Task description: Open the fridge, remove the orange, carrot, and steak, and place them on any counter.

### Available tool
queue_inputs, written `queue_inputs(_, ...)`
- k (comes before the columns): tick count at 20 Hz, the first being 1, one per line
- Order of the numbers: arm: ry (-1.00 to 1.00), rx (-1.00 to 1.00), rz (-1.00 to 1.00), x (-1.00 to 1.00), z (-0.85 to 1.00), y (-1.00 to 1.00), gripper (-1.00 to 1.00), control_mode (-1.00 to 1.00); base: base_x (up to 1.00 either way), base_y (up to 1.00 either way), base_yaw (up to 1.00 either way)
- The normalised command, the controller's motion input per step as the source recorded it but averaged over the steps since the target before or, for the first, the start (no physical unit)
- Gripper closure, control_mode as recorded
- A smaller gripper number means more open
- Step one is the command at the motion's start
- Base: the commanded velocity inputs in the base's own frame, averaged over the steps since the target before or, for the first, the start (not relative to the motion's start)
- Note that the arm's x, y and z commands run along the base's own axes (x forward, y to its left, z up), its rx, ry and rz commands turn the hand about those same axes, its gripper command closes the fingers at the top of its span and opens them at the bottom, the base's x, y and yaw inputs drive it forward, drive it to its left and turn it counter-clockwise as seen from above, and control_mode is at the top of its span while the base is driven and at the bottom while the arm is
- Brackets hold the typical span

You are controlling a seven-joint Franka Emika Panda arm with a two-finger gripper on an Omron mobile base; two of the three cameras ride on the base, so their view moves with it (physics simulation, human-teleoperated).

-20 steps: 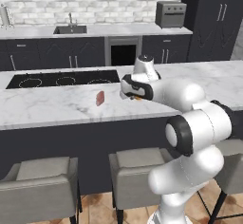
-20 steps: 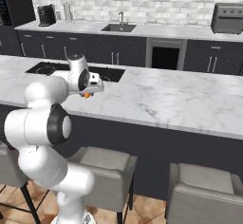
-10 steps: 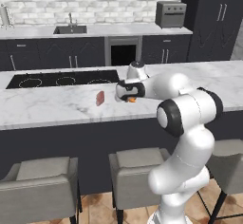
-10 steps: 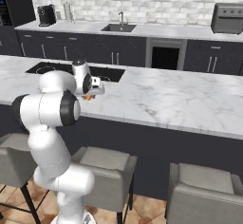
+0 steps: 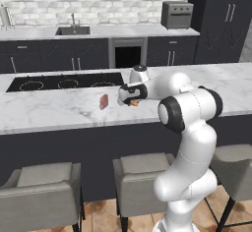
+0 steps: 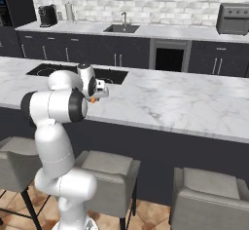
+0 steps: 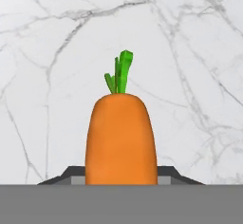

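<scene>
My gripper (image 5: pixel 131 100) is shut on the carrot (image 5: pixel 135 103), holding it just above the white marble counter (image 5: pixel 49 113). In the hand view the carrot (image 7: pixel 121 137) stands between the fingertips of the gripper (image 7: pixel 121 173), green top pointing away, with the counter (image 7: pixel 47 52) close behind it. From the right base view, the gripper (image 6: pixel 96 95) and carrot (image 6: pixel 93 99) hang over the counter (image 6: pixel 185 102) near its front edge. The steak (image 5: pixel 104 101) lies on the counter a little to the left of the carrot. The fridge and the orange are out of view.
A black cooktop (image 5: pixel 64 82) is set into the counter behind the steak. Grey stools (image 5: pixel 142 177) line the counter's near side. The back counter carries a sink (image 5: pixel 73 30), a toaster oven (image 5: pixel 176 14) and a coffee machine (image 6: pixel 47 14).
The hand has carried the carrot leftward and lower over the counter, nearer the steak. The arm's elbow has swung up and round. The steak has not moved.
</scene>
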Motion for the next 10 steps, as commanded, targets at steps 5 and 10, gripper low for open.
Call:
queue_inputs(5, 0.0, 0.0, 0.0, 0.0, 0.0, 0.0, -1.0, -1.0, 0.0, 0.0, 0.0)
queue_inputs(10, 0.0, 0.0, 0.0, 0.0, 0.0, 0.0, -1.0, -1.0, 0.0, 0.0, 0.0)
